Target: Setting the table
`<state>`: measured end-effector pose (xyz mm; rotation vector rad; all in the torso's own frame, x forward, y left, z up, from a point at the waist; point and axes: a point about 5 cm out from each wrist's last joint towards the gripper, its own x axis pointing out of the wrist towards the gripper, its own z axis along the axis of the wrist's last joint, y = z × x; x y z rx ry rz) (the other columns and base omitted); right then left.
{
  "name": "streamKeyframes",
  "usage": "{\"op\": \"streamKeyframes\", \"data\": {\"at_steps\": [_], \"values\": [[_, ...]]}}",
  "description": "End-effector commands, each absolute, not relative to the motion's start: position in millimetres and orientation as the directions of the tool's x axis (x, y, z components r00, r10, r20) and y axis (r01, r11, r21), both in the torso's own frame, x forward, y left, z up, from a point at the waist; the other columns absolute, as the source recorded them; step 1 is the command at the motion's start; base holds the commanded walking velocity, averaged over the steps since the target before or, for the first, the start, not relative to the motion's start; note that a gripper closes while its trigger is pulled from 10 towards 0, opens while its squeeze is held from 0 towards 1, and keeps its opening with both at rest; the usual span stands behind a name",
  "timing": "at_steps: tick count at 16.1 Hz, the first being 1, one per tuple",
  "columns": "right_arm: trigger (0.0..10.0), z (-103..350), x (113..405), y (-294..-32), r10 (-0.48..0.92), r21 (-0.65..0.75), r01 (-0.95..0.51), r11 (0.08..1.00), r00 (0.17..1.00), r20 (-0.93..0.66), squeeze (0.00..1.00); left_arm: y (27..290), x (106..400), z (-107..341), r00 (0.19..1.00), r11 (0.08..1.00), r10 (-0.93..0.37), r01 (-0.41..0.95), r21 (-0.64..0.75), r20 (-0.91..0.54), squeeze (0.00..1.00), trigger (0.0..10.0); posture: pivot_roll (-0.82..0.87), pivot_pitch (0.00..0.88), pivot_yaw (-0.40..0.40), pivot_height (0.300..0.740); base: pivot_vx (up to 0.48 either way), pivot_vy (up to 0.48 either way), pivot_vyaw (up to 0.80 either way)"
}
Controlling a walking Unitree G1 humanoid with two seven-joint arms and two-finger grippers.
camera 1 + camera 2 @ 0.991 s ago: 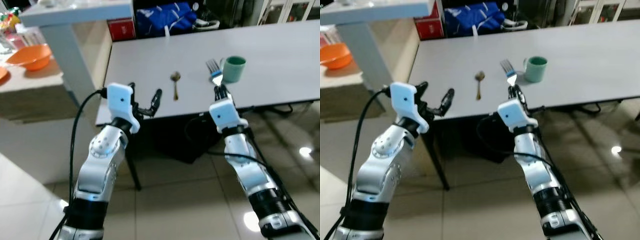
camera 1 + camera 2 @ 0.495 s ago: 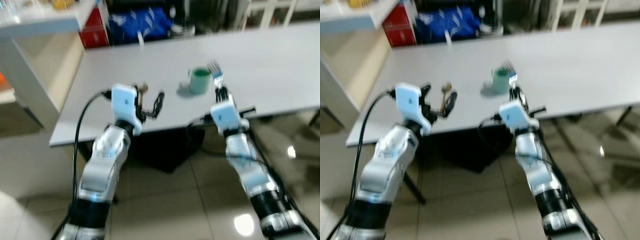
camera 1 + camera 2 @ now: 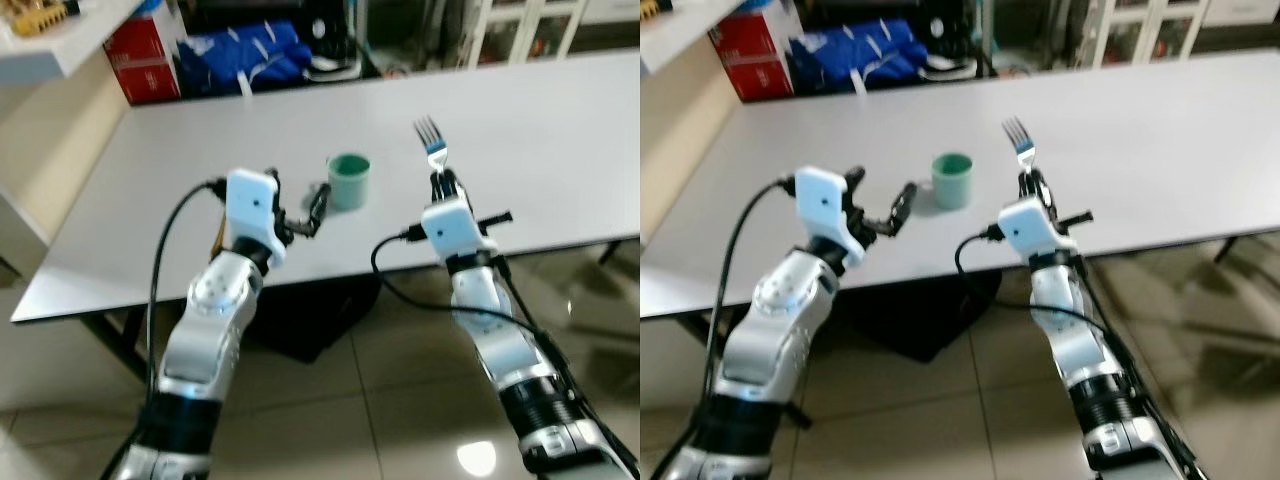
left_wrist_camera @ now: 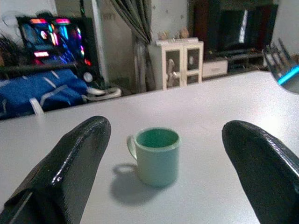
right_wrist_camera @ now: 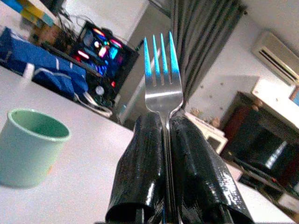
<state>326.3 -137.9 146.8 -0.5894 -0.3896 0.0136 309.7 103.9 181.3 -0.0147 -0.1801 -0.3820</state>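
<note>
Head-camera views show a long grey table (image 3: 560, 120) stretching across the scene, with both robot arms raised over its near edge. The right gripper (image 3: 441, 182) has its two black fingers pressed together around the handle of a fork (image 3: 431, 143), which it holds nearly level with the tines pointing forward, above the table's near edge. The right wrist view shows the same grip close up: the fork (image 5: 161, 74) points forward out of the closed fingers (image 5: 140, 168).

A pale green mug (image 3: 348, 181) sits on the table between the two grippers, nearer to the left one. The left gripper (image 3: 296, 205) is spread wide and holds nothing; it hovers just this side of the mug. Through the left wrist camera, the mug (image 4: 156, 156) appears framed between the two parted fingers (image 4: 70, 163), standing upright, not touched by either.

A blue bag (image 3: 245, 50) and a red box (image 3: 143, 62) sit beyond the table's far side.
</note>
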Motion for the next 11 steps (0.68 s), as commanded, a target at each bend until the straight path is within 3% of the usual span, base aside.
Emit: {"op": "streamKeyframes", "data": {"at_steps": [1,11], "values": [[0.0,151.3,326.1,-127.4,0.149,-0.537,0.08,0.84,0.916,0.371,0.0,112.0,310.8,180.9,0.922,0.938,-0.346,0.346,0.03,0.172,0.0,10.0,-0.19,0.0,0.111,0.74,0.307,-0.364,0.0],[0.0,153.5,327.9,-128.1,0.147,-0.539,0.088,0.838,0.914,0.377,0.0,109.8,312.7,181.6,0.92,0.937,-0.349,0.348,0.036,0.177,0.0,10.0,-0.19,0.0,0.106,0.74,0.312,-0.361,0.0]]}}
